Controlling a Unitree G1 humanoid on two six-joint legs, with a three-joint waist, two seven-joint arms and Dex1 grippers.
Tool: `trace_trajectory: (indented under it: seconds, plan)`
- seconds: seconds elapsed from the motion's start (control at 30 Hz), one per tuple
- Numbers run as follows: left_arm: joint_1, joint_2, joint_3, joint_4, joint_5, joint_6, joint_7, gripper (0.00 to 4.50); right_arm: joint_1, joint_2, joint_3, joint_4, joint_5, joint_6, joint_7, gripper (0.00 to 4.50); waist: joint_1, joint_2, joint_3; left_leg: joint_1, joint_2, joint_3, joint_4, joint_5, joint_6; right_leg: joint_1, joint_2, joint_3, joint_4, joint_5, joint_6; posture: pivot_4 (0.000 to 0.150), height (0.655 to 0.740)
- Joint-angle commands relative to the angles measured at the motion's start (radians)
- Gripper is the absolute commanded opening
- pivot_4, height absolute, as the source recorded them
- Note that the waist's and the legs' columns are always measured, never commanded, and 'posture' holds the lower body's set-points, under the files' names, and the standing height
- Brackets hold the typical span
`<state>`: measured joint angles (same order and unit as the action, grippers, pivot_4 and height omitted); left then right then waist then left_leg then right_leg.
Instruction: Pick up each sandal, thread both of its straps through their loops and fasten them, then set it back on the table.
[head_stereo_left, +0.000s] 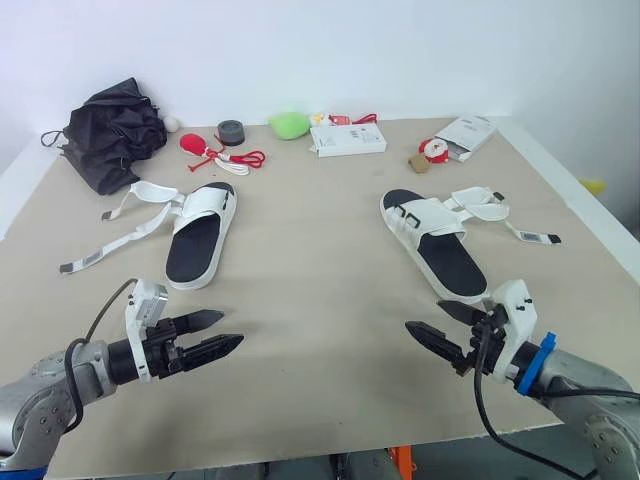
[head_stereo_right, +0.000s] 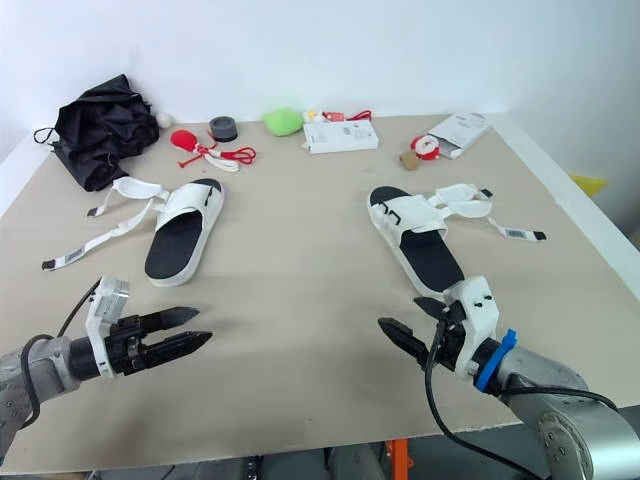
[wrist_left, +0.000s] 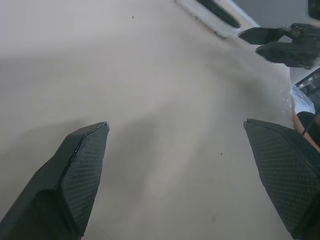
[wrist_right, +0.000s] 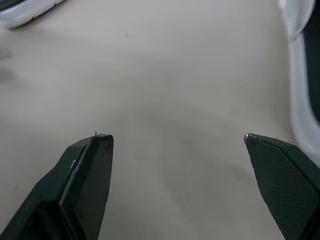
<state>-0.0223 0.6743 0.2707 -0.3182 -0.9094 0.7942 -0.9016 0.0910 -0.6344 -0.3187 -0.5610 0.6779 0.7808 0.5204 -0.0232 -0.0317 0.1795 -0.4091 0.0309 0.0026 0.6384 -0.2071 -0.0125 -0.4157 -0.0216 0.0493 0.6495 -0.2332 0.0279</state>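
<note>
The left tool (head_stereo_left: 230, 328) hovers low over the near left of the desk (head_stereo_left: 310, 300), its black fingers spread and holding nothing. The right tool (head_stereo_left: 424, 315) mirrors it at the near right, also released and empty.

The right tool is the closer of the two to its work: the near end of the right sandal (head_stereo_left: 432, 240) lies just beyond and slightly right of its fingertips. That sandal's long axis runs from there away and toward the left. Its two straps (head_stereo_left: 480, 205) are unfastened and trail off to the right across the desk.

The left sandal (head_stereo_left: 200, 235) lies a little farther from the left tool, beyond it and slightly left. Its long axis leans away and to the right. Its loose straps (head_stereo_left: 110, 250) splay out to the left, flat on the desk.

Both sandals are white with black footbeds, soles down. Neither is lifted, so the right one looks the likelier first pick.

Along the far edge sit a black bundle (head_stereo_left: 110, 130), close to the left sandal's straps, and a white box (head_stereo_left: 347, 138), well apart from the sandals.
</note>
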Motion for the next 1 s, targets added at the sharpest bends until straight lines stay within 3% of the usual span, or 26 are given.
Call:
trace_trajectory:
  seconds: [0.03, 0.37, 0.53, 0.9, 1.0]
  plan:
    - [-0.129, -0.003, -0.108, 0.026, 0.102, -0.106, -0.060, 4.46, -0.142, 0.000, -0.017, 0.067, -0.063, 0.000, -0.113, 4.50, -0.001, 0.000, 0.000, 0.000, 0.000, 0.000, 0.001, 0.000, 0.000, 0.000, 0.000, 0.000, 0.000, 0.001, 0.000, 0.150, 0.7400]
    - [-0.365, -0.108, -0.258, 0.127, 0.214, -0.236, -0.122, 4.46, -0.449, 0.039, 0.164, 0.436, -0.276, -0.092, -0.163, 4.50, -0.001, 0.000, 0.000, 0.001, -0.001, 0.003, 0.000, 0.001, 0.001, 0.001, 0.001, 0.004, 0.000, 0.006, 0.006, 0.150, 0.7400]
    - [-0.409, -0.135, -0.280, 0.193, 0.284, -0.289, -0.114, 4.46, -0.546, 0.093, 0.226, 0.578, -0.326, -0.155, -0.132, 4.50, -0.005, 0.000, 0.000, 0.000, -0.001, 0.004, -0.001, 0.001, 0.001, -0.001, 0.002, 0.006, -0.001, 0.006, 0.006, 0.150, 0.7400]
    - [-0.465, -0.223, -0.302, 0.246, 0.348, -0.359, -0.069, 4.46, -0.857, 0.208, 0.320, 1.068, -0.494, -0.403, -0.148, 4.50, -0.013, 0.000, 0.000, 0.000, 0.000, 0.007, 0.001, 0.001, 0.002, -0.002, 0.002, 0.010, -0.001, 0.011, 0.007, 0.150, 0.7400]
    - [-0.475, -0.240, -0.292, 0.257, 0.359, -0.375, -0.053, 4.50, -0.902, 0.230, 0.308, 1.183, -0.511, -0.478, -0.144, 3.73, -0.021, 0.000, 0.000, 0.001, 0.000, 0.009, 0.001, 0.001, 0.002, -0.001, 0.002, 0.011, -0.001, 0.011, 0.008, 0.150, 0.7400]
